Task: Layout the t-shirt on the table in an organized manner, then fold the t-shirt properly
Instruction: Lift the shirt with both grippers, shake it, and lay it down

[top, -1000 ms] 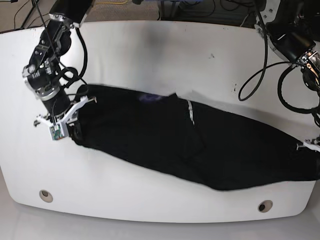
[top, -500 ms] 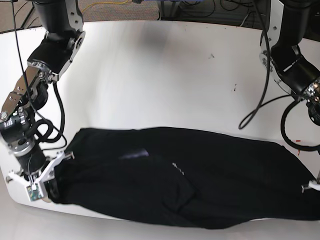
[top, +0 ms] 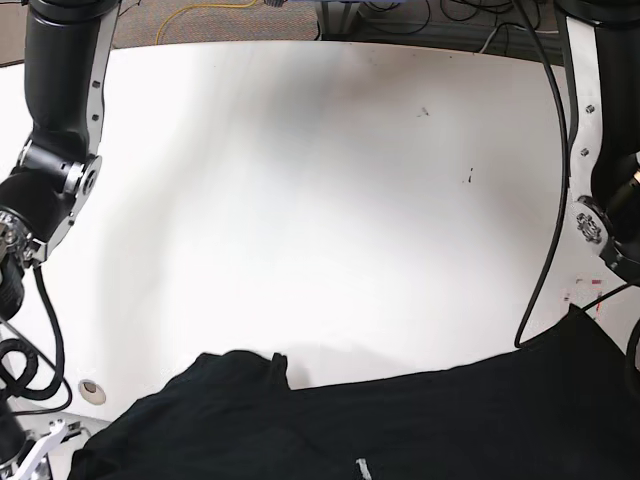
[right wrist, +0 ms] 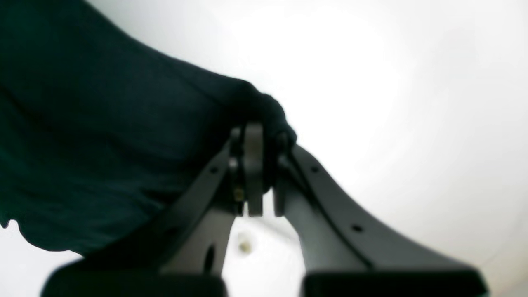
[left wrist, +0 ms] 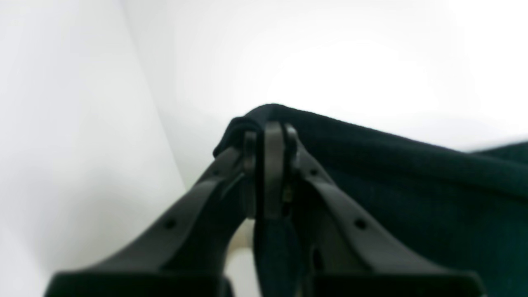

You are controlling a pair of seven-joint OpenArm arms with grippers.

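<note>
- Left gripper [left wrist: 268, 165] is clamped on a bunched edge of the t-shirt [left wrist: 412, 185]; right gripper [right wrist: 258, 165] is pinched on another edge, probably to stretch the cloth for laying it out.
- T-shirt [top: 400, 430] is held up in the air between the grippers, spanning left to right.
- Wrist views show both pinches; the base view crops them out.
- Which edge is held: blurry, can't tell.

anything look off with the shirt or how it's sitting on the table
Yes. The t-shirt is held up well above the table, partly out of the base view, not spread flat. The left claw and right claw each pinch a rolled-up wad of cloth.
</note>
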